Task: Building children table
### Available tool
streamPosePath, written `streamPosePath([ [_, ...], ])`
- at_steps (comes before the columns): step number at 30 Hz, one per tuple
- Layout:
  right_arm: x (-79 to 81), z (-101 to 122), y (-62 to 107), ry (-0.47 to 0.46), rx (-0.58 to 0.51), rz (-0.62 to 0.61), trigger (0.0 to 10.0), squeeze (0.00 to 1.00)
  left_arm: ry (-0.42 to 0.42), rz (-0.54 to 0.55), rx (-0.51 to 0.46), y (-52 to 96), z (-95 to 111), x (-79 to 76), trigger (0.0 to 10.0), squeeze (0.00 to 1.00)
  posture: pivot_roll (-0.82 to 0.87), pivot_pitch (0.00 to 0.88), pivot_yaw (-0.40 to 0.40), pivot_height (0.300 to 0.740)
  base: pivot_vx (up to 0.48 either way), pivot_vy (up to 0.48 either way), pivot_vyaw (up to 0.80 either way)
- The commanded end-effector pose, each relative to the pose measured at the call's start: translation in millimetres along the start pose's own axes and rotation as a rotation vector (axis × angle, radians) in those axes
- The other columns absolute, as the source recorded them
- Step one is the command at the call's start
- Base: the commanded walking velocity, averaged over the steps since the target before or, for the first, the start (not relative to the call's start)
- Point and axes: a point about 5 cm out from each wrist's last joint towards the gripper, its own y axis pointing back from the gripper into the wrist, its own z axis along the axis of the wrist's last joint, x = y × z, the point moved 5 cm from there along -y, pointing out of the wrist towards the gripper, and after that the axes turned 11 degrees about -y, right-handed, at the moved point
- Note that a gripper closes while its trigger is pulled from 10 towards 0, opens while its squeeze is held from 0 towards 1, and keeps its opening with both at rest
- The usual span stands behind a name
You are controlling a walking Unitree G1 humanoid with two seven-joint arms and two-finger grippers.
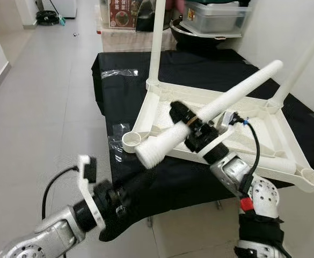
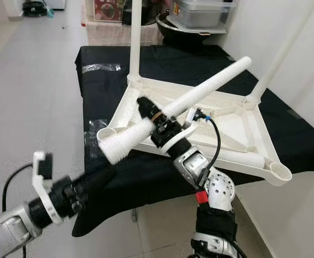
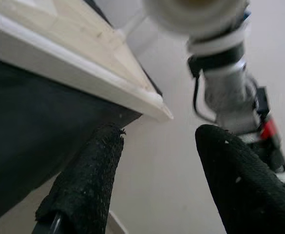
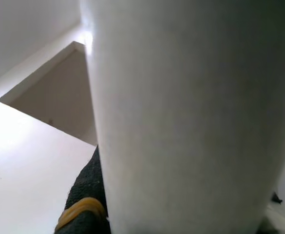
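A white table top (image 1: 146,115) lies upside down on a black-clothed table (image 1: 119,97). Two white legs stand upright in its far corners (image 1: 157,43) (image 1: 301,64). My right gripper (image 1: 191,126) is shut on a third white leg (image 1: 237,94), held slanted above the top. The leg's threaded end (image 1: 151,153) hangs just beside the empty near-left corner socket (image 1: 131,140). The right wrist view shows that leg (image 4: 181,122) pressed against a black finger (image 4: 84,195). Another leg (image 1: 269,161) lies inside the top near the front rim. My left gripper (image 3: 159,134) is open, low under the front edge.
The near-right corner socket (image 1: 309,174) overhangs the cloth edge. Plastic wrap (image 1: 119,72) lies on the cloth at the back left. Storage bins and a dark pot (image 1: 216,19) stand behind the table. A white wall runs on the right, tiled floor (image 1: 44,97) on the left.
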Motion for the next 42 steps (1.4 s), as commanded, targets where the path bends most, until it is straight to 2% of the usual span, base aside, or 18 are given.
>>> streamPosePath([
  [1,-1.6,10,1.9,0.023,-0.042,-0.006,0.0,0.00,-0.007,0.013,0.009,0.5,-3,1.4,10.0,0.00,0.06,0.055,-0.103,0.740,0.000,0.000,0.00],
  [2,-2.2,19,1.6,0.082,-0.073,-0.025,0.0,0.00,-0.013,0.036,0.007,1.1,-4,3.1,10.0,0.00,0.06,0.051,-0.101,0.740,0.000,0.000,0.00],
  [3,-2.2,19,1.6,0.082,-0.073,-0.025,0.0,0.00,-0.013,0.036,0.007,1.1,-4,3.1,10.0,0.00,0.06,0.051,-0.101,0.740,0.000,0.000,0.00],
  [5,-1.8,31,-0.7,0.304,-0.116,-0.102,0.0,0.00,-0.064,0.115,-0.014,-1.3,-4,6.7,10.0,0.00,0.06,0.050,-0.103,0.740,0.000,0.000,0.00],
  [6,-1.8,31,-0.7,0.304,-0.116,-0.102,0.0,0.00,-0.064,0.115,-0.014,-1.3,-4,6.7,10.0,0.00,0.06,0.050,-0.103,0.740,0.000,0.000,0.00],
  [7,0.3,35,-4.1,0.511,-0.127,-0.168,6.9,0.00,-0.128,0.175,-0.018,-3.2,-3,10.4,10.0,0.00,0.06,0.050,-0.103,0.740,0.000,0.000,0.00],
  [8,0.3,35,-4.1,0.511,-0.127,-0.168,6.9,0.00,-0.128,0.175,-0.018,-3.2,-3,10.4,10.0,0.00,0.06,0.050,-0.103,0.740,0.000,0.000,0.00],
  [9,3.4,36,-8.8,0.699,-0.135,-0.224,10.0,0.00,-0.182,0.236,-0.031,-5.1,-1,15.0,10.0,0.00,0.06,0.046,-0.100,0.740,0.000,0.000,0.00],
  [10,3.4,36,-8.8,0.699,-0.135,-0.224,10.0,0.00,-0.182,0.236,-0.031,-5.1,-1,15.0,10.0,0.00,0.06,0.046,-0.100,0.740,0.000,0.000,0.00],
  [11,7.8,34,-12.2,0.841,-0.138,-0.252,10.0,0.00,-0.247,0.302,-0.031,-6.8,0,20.5,10.0,0.00,0.06,0.044,-0.097,0.740,0.000,0.000,0.00],
  [13,7.8,34,-12.2,0.841,-0.138,-0.252,10.0,0.00,-0.247,0.302,-0.031,-6.8,0,20.5,10.0,0.00,0.06,0.044,-0.097,0.740,0.000,0.000,0.00],
  [14,12.1,28,-14.6,0.993,-0.123,-0.256,10.0,0.00,-0.305,0.350,-0.036,-8.2,1,23.4,10.0,0.00,0.06,0.041,-0.099,0.740,0.000,0.000,0.00],
  [16,15.2,14,-14.0,1.152,-0.098,-0.235,10.0,0.00,-0.359,0.420,-0.042,-8.3,0,27.2,10.0,0.00,0.06,0.031,-0.099,0.740,0.000,0.000,0.00],
  [19,15.8,10,-13.1,1.191,-0.094,-0.225,10.0,0.00,-0.372,0.439,-0.046,-7.8,0,27.9,10.0,0.00,0.06,0.031,-0.099,0.740,0.000,0.000,0.00],
  [22,13.2,1,-9.4,1.276,-0.091,-0.213,10.0,0.00,-0.405,0.495,-0.042,-7.3,-4,31.7,10.0,0.00,0.06,0.014,-0.105,0.740,0.000,0.000,0.00],
  [25,10.9,-2,-7.7,1.305,-0.088,-0.212,10.0,0.00,-0.418,0.515,-0.037,-7.4,-6,33.5,10.0,0.00,0.06,0.008,-0.107,0.740,0.000,0.000,0.00],
  [33,-3.4,-4,1.0,1.363,-0.106,-0.256,10.0,0.00,-0.455,0.570,-0.038,-8.6,-13,36.3,10.0,0.00,0.06,0.000,-0.114,0.740,0.000,0.000,0.80],
  [42,-7.0,-10,2.2,1.341,-0.100,-0.239,10.0,0.00,-0.469,0.594,-0.037,-6.3,-21,36.7,10.0,0.00,0.06,0.000,-0.117,0.740,0.209,0.000,0.09],
])
